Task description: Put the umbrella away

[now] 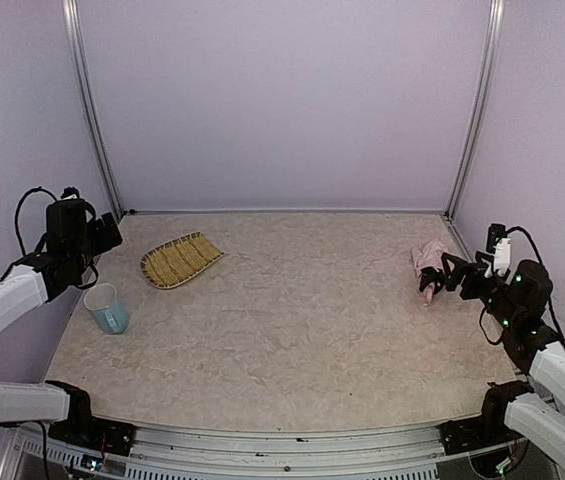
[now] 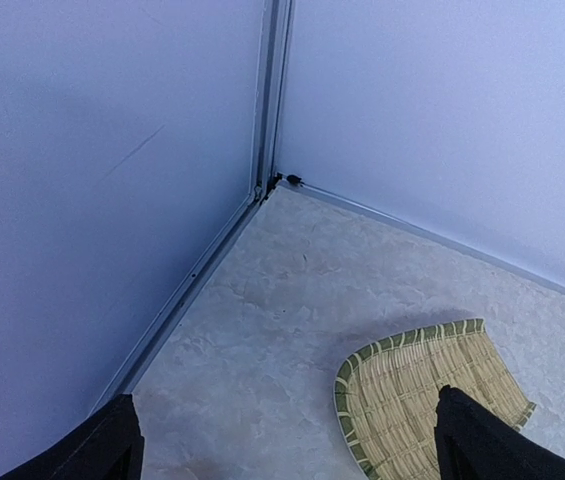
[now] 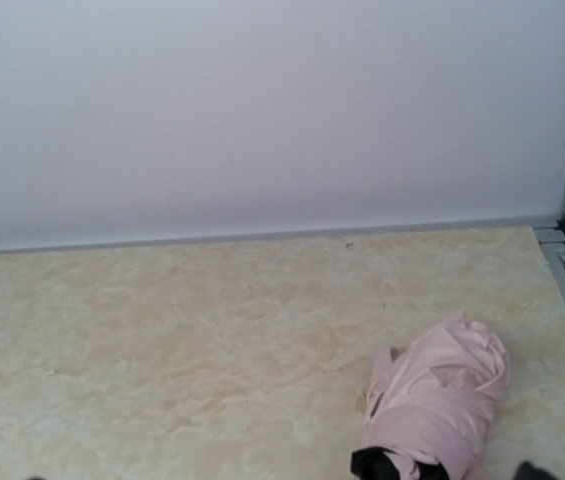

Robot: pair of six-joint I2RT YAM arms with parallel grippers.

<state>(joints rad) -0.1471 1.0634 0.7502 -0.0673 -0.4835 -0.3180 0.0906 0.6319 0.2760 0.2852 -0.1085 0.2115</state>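
The umbrella [image 1: 427, 259] lies folded on the table at the far right, a crumpled pale pink bundle with some black lining showing at its near end. It also shows in the right wrist view [image 3: 439, 392], low and right of centre. My right gripper [image 1: 441, 277] is just to the right of the umbrella's near end, jaws wide apart and empty; only a dark fingertip [image 3: 530, 470] shows at the bottom edge. My left gripper [image 1: 112, 233] is raised at the far left, open and empty, its fingers [image 2: 97, 448] spread wide above the table's back left corner.
A woven bamboo tray [image 1: 180, 259] lies at the back left, also in the left wrist view [image 2: 412, 395]. A pale blue mug [image 1: 108, 308] stands near the left edge. Walls and metal corner posts [image 1: 90, 110] enclose the table.
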